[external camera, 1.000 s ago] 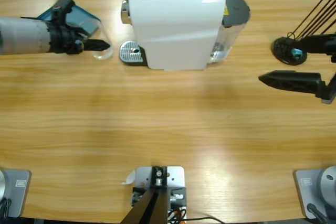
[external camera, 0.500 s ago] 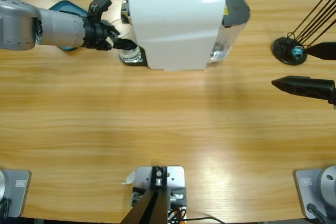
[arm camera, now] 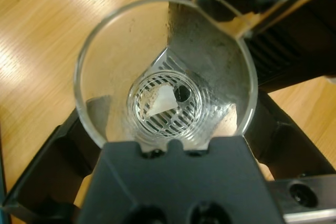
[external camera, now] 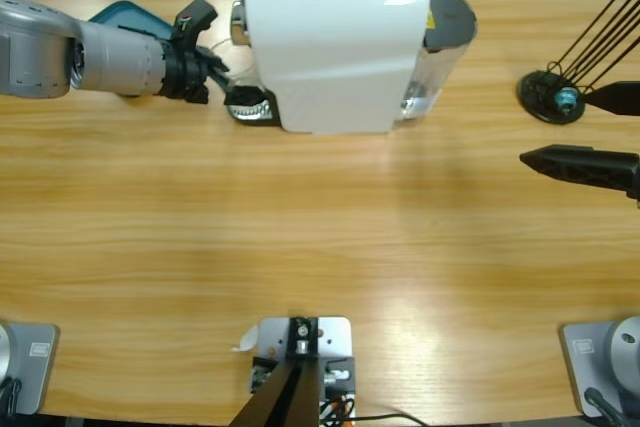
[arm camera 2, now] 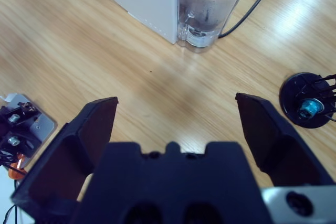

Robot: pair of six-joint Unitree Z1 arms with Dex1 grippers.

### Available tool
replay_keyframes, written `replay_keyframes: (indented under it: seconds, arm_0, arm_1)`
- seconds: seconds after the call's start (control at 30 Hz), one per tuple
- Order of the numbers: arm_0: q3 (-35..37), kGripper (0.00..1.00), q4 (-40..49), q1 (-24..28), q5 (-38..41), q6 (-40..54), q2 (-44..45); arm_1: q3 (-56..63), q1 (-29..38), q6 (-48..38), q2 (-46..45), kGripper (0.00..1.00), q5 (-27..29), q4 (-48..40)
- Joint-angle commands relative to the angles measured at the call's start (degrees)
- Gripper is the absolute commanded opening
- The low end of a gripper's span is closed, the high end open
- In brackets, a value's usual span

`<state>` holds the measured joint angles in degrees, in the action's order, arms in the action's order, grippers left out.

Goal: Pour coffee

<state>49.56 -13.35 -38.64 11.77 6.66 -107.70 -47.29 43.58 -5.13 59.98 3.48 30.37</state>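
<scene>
Glass (arm camera: 165,72), empty, gripped by left tool (external camera: 232,94), is best centred on the drip grate (external camera: 250,104); right tool (arm camera 2: 176,114) wide open, idle.

L arm reaching in, L gripper (external camera: 232,87) clamped, R gripper (arm camera 2: 176,111) jaws wide apart

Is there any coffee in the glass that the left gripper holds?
No. In the left wrist view the glass is clear and empty, and the metal drip grate shows through its bottom.
</scene>
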Motion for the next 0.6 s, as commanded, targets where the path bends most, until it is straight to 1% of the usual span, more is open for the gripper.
replay_keyframes:
  seconds: [0.03, 0.27, 0.47, 0.6]
  arm_0:
    - [-0.03, 1.0, 2.87, -1.08, 0.97, 0.46, 0.15]
    - [-1.14, 1.0, 5.79, -1.17, 1.59, 0.46, 4.92]
    - [-3.39, 1.0, 9.99, -0.99, -0.45, 0.46, 10.61]
    - [-6.2, 1.0, 11.05, -0.4, -1.84, 0.44, 13.95]
  arm_1:
    - [1.76, -0.6, 0.66, -2.14, 0.996, -1.02, 0.65]
    - [1.13, -0.6, 0.34, -3.5, 0.996, -1.2, 1.39]
    - [-1.7, -0.6, 0.29, -5.11, 0.996, -1.05, 5.1]
    - [-3.85, -0.6, -0.68, -6.08, 1.0, -1.27, 7.95]
